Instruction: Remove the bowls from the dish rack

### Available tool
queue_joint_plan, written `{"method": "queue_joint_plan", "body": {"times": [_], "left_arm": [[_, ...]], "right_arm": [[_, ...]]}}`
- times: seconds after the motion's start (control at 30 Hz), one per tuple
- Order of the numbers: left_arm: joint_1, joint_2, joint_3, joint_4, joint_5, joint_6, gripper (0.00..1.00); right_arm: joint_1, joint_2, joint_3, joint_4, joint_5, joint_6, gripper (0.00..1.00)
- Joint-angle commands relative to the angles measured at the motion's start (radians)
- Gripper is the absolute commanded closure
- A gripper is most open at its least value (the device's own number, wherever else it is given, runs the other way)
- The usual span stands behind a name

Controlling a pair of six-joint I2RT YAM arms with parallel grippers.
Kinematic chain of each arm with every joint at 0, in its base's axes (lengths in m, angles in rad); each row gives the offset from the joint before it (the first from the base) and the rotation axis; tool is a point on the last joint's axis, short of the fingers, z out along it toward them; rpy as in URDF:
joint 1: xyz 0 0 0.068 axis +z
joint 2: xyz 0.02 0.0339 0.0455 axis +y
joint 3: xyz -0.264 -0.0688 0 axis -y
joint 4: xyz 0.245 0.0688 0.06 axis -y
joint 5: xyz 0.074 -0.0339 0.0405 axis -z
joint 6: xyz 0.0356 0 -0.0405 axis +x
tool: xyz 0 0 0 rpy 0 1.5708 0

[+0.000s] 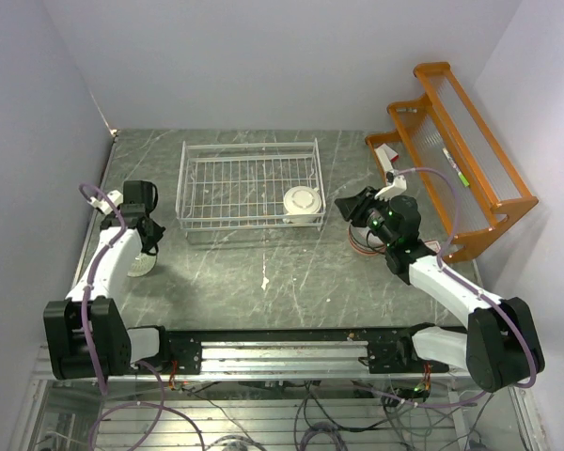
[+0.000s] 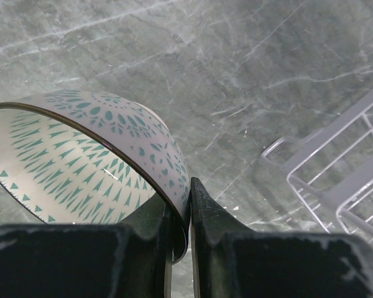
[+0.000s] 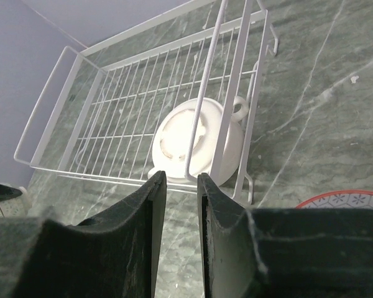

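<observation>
Over on the left, our left tool (image 2: pixel 185 208) is pinching the rim of a teal-patterned bowl (image 2: pixel 112 124), out past the left end of the wire rack (image 1: pixel 249 147). The rack sits mid-counter (image 1: pixel 291 272) with a cream handled bowl (image 1: pixel 302 202) upside down in its near right corner. Our right tool (image 3: pixel 180 183) hovers just beside that corner, fingers slightly apart and gripping nothing, with a red-and-white bowl (image 3: pixel 345 200) below it.

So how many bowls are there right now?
3 that I can tell: a cream bowl in the dish rack, a teal-patterned bowl held by the left gripper, and a red-rimmed bowl beside the right arm. Others may be hidden under that arm.
</observation>
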Motion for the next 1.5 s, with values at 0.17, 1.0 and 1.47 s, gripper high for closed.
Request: {"method": "queue_joint_plan", "body": {"times": [0.17,1.0,1.47], "left_arm": [[0.02,0.172,0.036,0.008,0.028,-0.006,0.93],[0.021,0.141,0.098,0.029,0.069,0.012,0.4],[0.021,-0.274,-0.003,0.151,0.149,0.13,0.34]], "right_arm": [[-0.004,-0.05,-0.019,0.008,0.046,-0.005,0.74],[-0.004,-0.05,-0.019,0.004,0.049,-0.026,0.75],[0.219,0.05,0.124,-0.055,0.208,-0.166,0.64]]}}
